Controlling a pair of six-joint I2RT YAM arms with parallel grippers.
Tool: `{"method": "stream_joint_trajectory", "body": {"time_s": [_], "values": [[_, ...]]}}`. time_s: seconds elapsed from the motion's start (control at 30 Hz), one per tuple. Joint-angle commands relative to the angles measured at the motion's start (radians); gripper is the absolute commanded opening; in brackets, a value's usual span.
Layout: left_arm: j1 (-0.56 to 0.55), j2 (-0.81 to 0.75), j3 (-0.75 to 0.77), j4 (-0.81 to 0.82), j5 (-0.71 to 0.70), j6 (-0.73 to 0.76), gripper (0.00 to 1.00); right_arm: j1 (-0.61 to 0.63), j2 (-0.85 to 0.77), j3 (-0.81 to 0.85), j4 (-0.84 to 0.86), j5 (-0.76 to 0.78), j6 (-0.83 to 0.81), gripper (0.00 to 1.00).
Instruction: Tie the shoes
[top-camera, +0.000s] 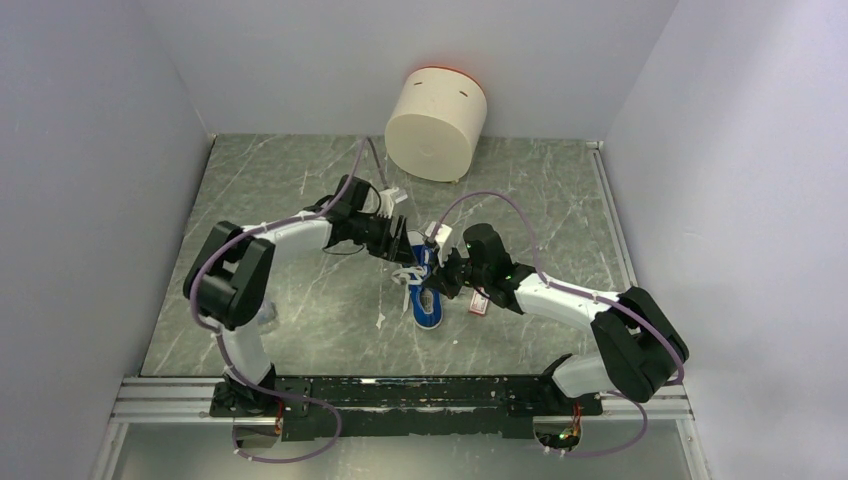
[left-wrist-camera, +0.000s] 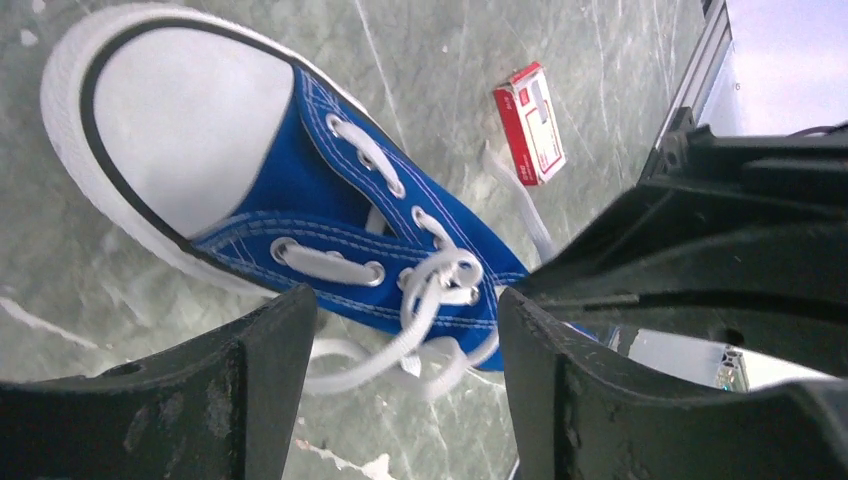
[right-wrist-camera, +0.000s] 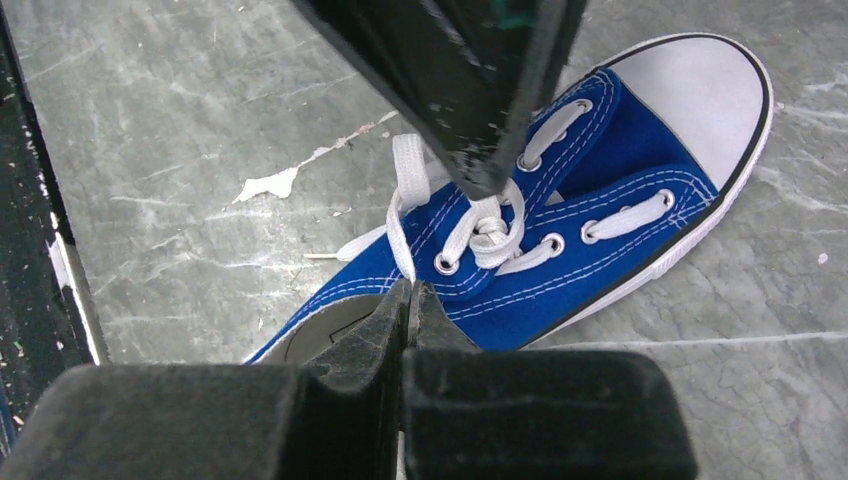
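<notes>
The shoe (top-camera: 428, 303) is a small blue canvas sneaker with a white toe cap (left-wrist-camera: 170, 130), lying on the marbled table between both arms. Its white laces (right-wrist-camera: 487, 232) are crossed in a loose knot over the upper eyelets. My left gripper (left-wrist-camera: 405, 345) hangs open just above that knot. A loose lace (left-wrist-camera: 380, 368) lies between its fingers (left-wrist-camera: 250, 385), untouched by them. My right gripper (right-wrist-camera: 412, 292) is shut beside the shoe's opening, with the end of a white lace strand (right-wrist-camera: 402, 215) pinched at its tips. The left gripper (right-wrist-camera: 470, 90) shows as a black block above the knot.
A small red-and-white packet (left-wrist-camera: 530, 122) lies on the table right of the shoe's heel, under the right arm. A cream cylinder (top-camera: 437, 122) stands at the back wall. Grey walls close in both sides, and a metal rail (top-camera: 400, 395) runs along the near edge.
</notes>
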Motion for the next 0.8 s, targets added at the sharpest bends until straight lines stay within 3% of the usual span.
{"method": "stream_joint_trajectory", "body": {"time_s": [0.0,0.43,0.77], "values": [[0.004,0.071,0.075,0.005,0.068,0.031,0.69,0.002,-0.004,0.016,0.036,-0.021,0.016,0.0],[-0.007,0.076,-0.008,0.095,0.187,-0.01,0.43,0.003,-0.009,-0.005,0.079,0.028,0.075,0.0],[-0.007,0.044,-0.058,0.121,0.221,-0.034,0.36,0.0,0.046,0.027,0.095,0.089,0.099,0.0]]}}
